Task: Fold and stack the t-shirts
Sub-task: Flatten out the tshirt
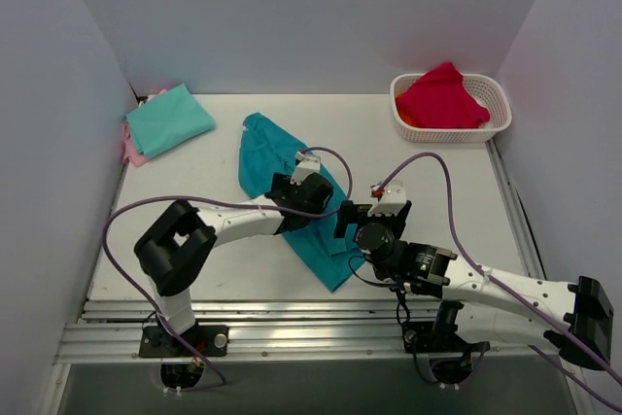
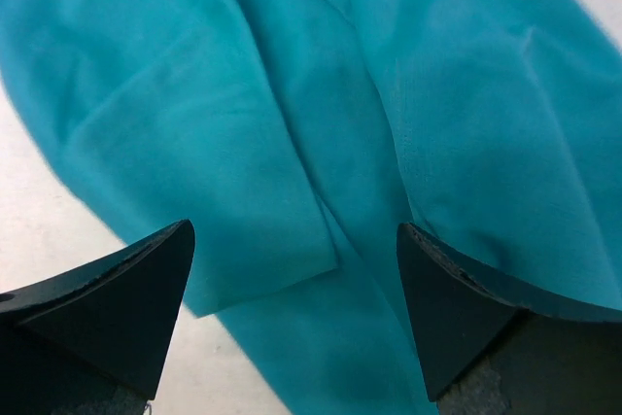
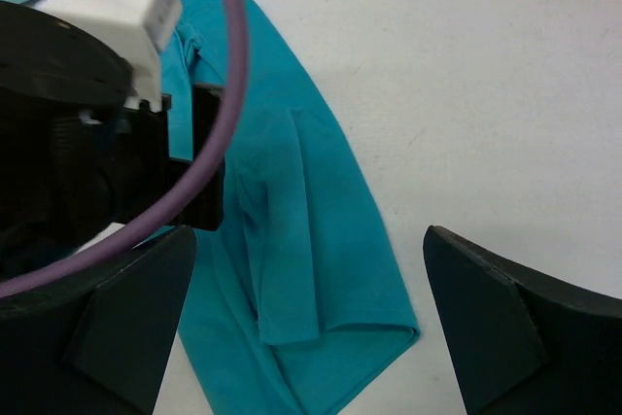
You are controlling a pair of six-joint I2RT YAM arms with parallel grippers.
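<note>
Left hand point(image 2: 293, 240) and right hand point(image 3: 311, 240) both gape open over the teal t-shirt point(image 1: 260, 157) (bunched lengthwise) at mid-counter point(image 1: 428, 182), and should pinch opposite hem corners to spread it flat before folding.

Soft matt cloth teal t-shirt point(image 1: 260, 157); perforated plastic basket point(image 1: 457, 133); smooth matt table point(image 1: 214, 162).

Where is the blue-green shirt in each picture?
Top external: the teal shirt lies mid-picture on the white table.
Left wrist: it fills most of the picture.
Right wrist: it lies left of centre.
Shared landmark: the white table beneath it shows in every view.
</note>
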